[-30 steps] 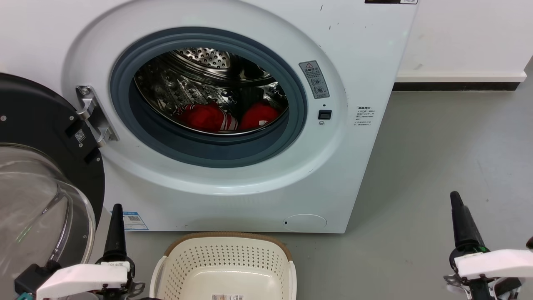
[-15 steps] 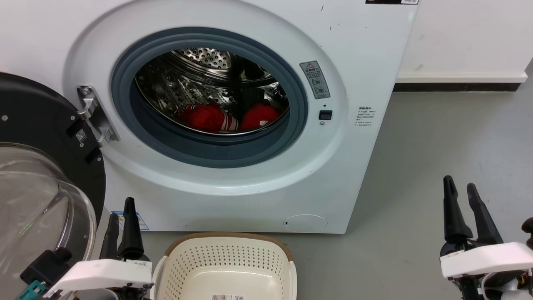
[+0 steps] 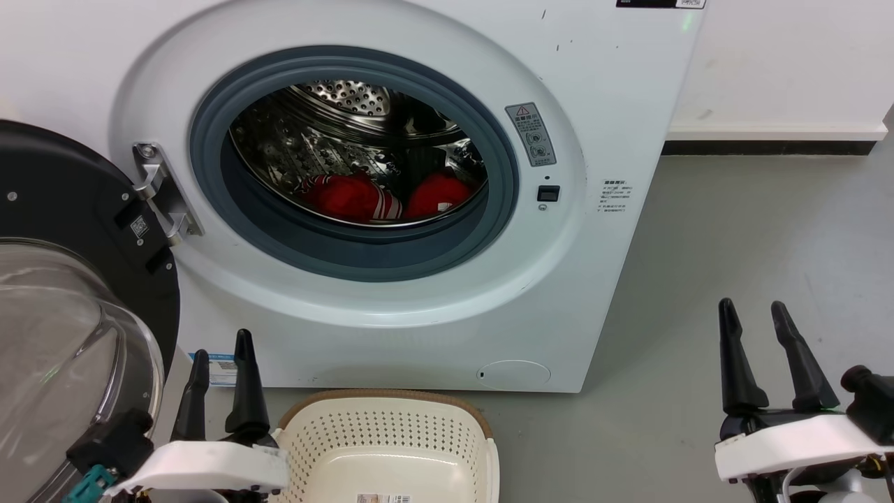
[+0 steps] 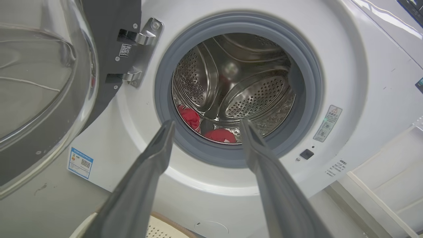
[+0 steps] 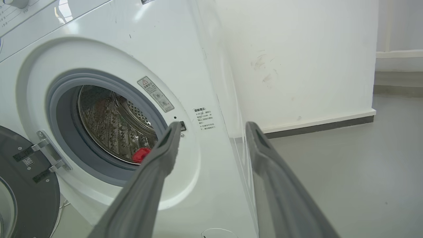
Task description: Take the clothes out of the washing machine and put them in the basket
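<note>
Because the door (image 3: pixel 70 202) stands swung wide to the left, the washer (image 3: pixel 614 105) shows its round porthole (image 3: pixel 209 181) straight toward the robot, with nothing across the opening. Deep inside, on the lowest part of the steel drum (image 3: pixel 307 147), lie the clothes (image 3: pixel 346 198): two bright red bundles side by side, touching or nearly so. They likely sit at the bottom simply because soft cloth slumps there. Together they make a low heap whose long axis runs left to right across the drum. The left bundle shows white stripes at its right end, toward the other bundle. Neither has any clear front or point.

Right below the porthole, on the grey floor (image 3: pixel 733 244), the basket (image 3: pixel 380 399) sits open side up, close to the washer's foot, probably so that each piece needs only a short carry out and down. Its near part is cut off, so its long axis cannot be told.

The left gripper (image 3: pixel 222 344) hovers beside the basket's left rim, jaws spread and empty, fingers aimed up at the opening. The right gripper (image 3: pixel 753 306) hangs well to the right over bare floor, jaws also spread, holding nothing. Nothing has been taken out yet.
</note>
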